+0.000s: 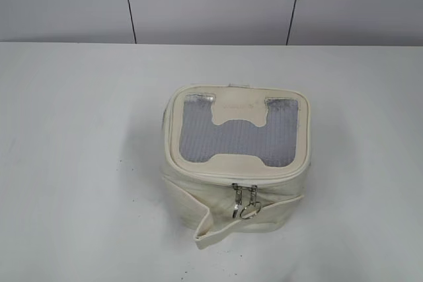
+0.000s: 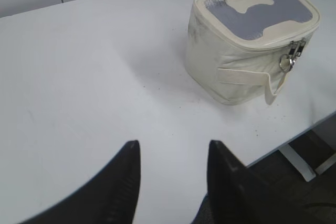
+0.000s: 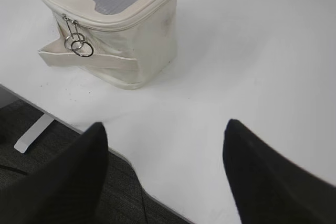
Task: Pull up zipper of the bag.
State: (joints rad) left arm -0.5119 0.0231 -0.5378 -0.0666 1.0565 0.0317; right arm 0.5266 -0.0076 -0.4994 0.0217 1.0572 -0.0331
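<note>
Left gripper and right gripper: jaws open, holding nothing, well apart from the bag on the table; zipper pulls hang together at its front.

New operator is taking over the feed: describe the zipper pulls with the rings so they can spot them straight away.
Find the cream bag standing on the white table. On its front face, just under the grey mesh lid, two silver pulls hang side by side from the zipper. Each ends in a round ring.
</note>
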